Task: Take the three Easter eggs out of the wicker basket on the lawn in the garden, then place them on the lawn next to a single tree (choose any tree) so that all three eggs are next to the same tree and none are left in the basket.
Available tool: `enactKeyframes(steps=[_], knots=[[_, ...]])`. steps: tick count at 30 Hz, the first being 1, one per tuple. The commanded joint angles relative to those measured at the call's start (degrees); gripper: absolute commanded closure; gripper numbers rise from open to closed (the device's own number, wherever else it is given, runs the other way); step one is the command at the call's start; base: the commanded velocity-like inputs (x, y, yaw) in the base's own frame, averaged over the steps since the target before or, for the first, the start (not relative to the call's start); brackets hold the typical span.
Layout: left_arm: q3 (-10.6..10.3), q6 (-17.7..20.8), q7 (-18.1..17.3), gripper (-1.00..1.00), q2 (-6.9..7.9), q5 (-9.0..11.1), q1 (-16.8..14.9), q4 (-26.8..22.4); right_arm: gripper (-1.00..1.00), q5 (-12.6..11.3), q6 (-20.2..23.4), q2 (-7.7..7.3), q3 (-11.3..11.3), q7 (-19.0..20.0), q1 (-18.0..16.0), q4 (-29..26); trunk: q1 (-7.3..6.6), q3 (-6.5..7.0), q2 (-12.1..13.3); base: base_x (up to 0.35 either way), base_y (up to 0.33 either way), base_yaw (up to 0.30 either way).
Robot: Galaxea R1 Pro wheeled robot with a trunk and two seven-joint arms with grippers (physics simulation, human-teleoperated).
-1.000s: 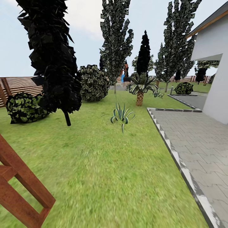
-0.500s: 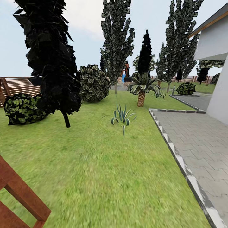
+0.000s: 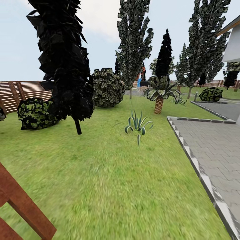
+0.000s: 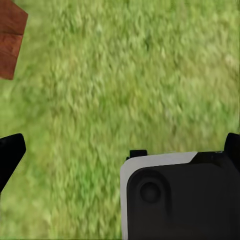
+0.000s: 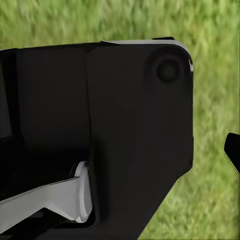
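Lawn (image 3: pixel 110 186) — left gripper (image 4: pixel 120 150) above it.

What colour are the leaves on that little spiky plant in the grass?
The spiky plant has blue-green leaves with pale edges, clearest in the head view.

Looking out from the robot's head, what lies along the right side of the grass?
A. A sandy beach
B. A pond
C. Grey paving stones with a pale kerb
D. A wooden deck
C: the lawn ends on the right at a pale kerb, beyond which grey paving stones stretch back toward the white house.
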Motion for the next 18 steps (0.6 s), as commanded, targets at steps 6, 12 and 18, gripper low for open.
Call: enactKeyframes(steps=[6, 12, 18], knots=[[-0.2, -0.2, 0.1, -1.00, 0.01, 0.0, 0.0, 0.1, -1.00, 0.0, -0.2, 0.05, -0.4, 0.0, 0.0, 0.0, 0.05, -0.01, 0.0, 0.336, 0.000, 0.045], [-0.2, -0.2, 0.1, -1.00, 0.01, 0.0, 0.0, 0.1, -1.00, 0.0, -0.2, 0.06, -0.4, 0.0, 0.0, 0.0, 0.05, -0.01, 0.0, 0.336, 0.000, 0.220], [-0.2, -0.2, 0.1, -1.00, 0.01, 0.0, 0.0, 0.1, -1.00, 0.0, -0.2, 0.04, -0.4, 0.0, 0.0, 0.0, 0.05, -0.01, 0.0, 0.336, 0.000, 0.130]])
